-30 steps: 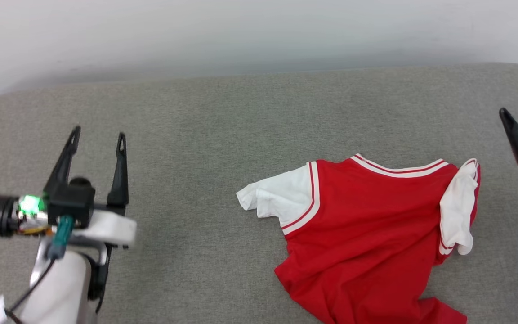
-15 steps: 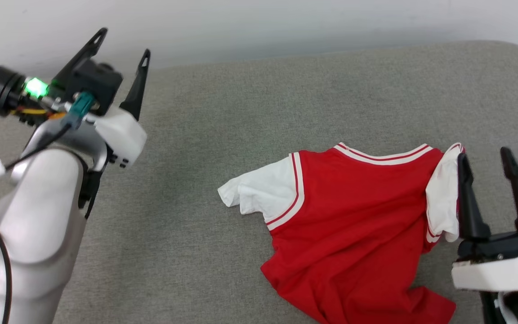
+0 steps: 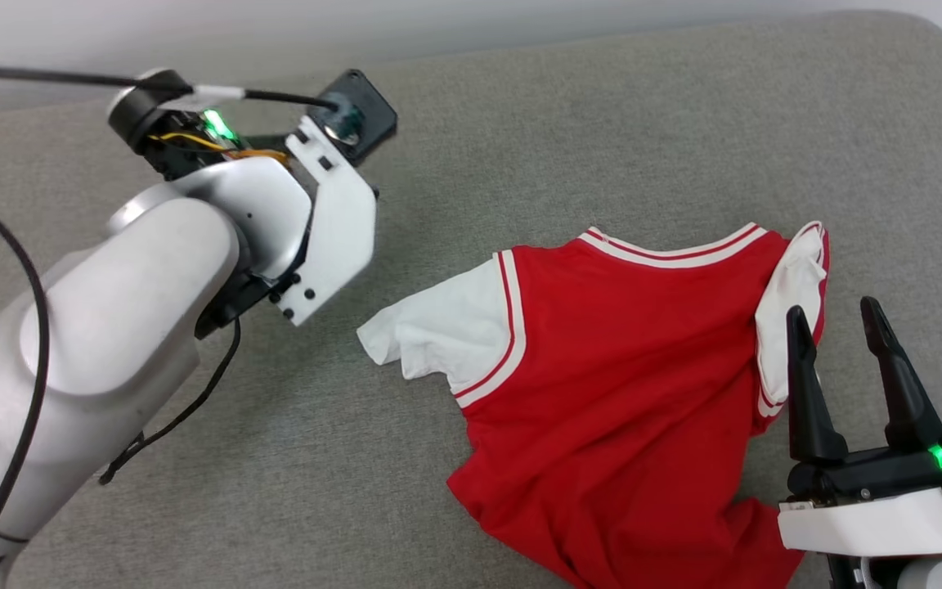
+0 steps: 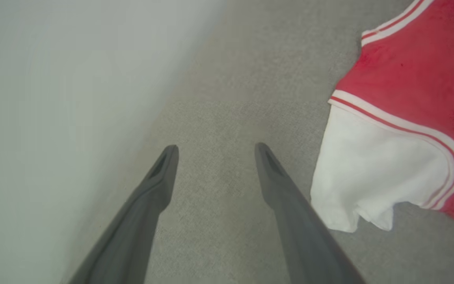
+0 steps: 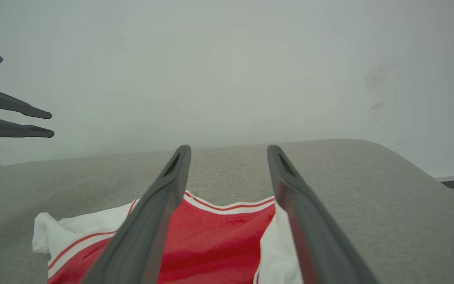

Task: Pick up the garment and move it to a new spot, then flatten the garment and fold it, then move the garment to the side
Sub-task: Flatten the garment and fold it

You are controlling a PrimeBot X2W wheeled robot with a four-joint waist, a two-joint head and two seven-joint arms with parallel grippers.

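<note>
On the grey fabric-covered counter [image 3: 602,123], toward its right half: the garment [image 3: 626,368], red body rumpled, collar toward the wall [image 5: 227,71], lower hem running out of the bottom of the head view.

Near the left tool [image 4: 216,148], spread open and gripping nothing: a white sleeve [image 4: 373,177] lying flat. Aimed at bare counter just beside that sleeve, probably so as to come in at its outer edge.

By the right tool [image 3: 832,309], likewise parted and empty: the other sleeve [image 3: 790,327], folded over onto the red chest. Fingers poised over that folded sleeve and shoulder, clear of the cloth as far as can be told.

Judged as the approach for the first lift, with one tool per shoulder so as to carry the shirt spread instead of bunched. Not yet picked up, flattened or folded.
</note>
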